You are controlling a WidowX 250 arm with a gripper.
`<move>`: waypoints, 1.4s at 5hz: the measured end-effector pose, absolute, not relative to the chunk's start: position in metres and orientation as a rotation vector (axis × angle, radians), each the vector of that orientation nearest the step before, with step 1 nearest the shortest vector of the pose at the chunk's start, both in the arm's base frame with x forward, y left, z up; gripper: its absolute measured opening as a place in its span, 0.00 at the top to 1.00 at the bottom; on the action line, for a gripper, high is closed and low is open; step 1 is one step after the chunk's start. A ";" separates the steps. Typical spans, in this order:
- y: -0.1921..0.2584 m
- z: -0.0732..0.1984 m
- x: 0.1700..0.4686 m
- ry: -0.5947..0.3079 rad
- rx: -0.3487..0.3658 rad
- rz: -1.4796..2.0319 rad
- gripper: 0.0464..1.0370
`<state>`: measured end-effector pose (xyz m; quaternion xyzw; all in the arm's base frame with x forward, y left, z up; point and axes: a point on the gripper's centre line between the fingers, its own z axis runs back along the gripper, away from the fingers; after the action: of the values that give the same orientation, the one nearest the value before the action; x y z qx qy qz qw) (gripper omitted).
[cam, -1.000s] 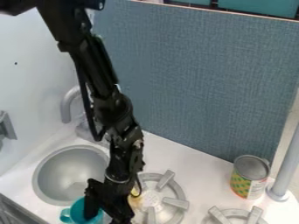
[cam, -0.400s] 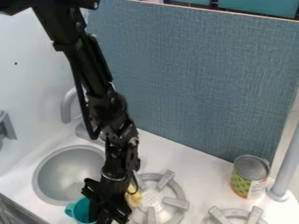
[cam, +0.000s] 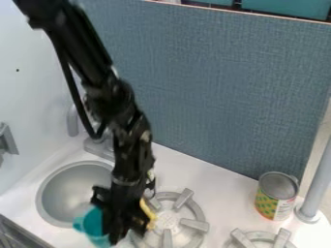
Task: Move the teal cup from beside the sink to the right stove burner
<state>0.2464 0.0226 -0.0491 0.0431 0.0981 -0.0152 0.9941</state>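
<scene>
camera view: we see tool (cam: 124,233) over worktop (cam: 223,196) | we can't tell if spread or pinching | teal cup (cam: 94,224) right at its sink (cam: 67,193) side, partly hidden | yellow item (cam: 148,211) by its burner (cam: 169,222) side

You can't make out the yellow thing (cam: 149,213) behind the blurred gripper (cam: 124,231), which covers part of the teal cup (cam: 94,223); your arm (cam: 116,104) hides some of the faucet (cam: 72,122), and the bottom edge crops the right burner (cam: 282,239)
</scene>
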 end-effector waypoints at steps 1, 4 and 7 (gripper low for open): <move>-0.025 -0.016 0.248 0.106 0.086 -0.123 0.94; -0.157 -0.019 0.277 -0.012 -0.085 -0.488 0.94; -0.208 -0.045 0.300 0.053 0.049 -0.553 0.94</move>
<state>0.2998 -0.2078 -0.0454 0.0240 0.0263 -0.2731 0.9613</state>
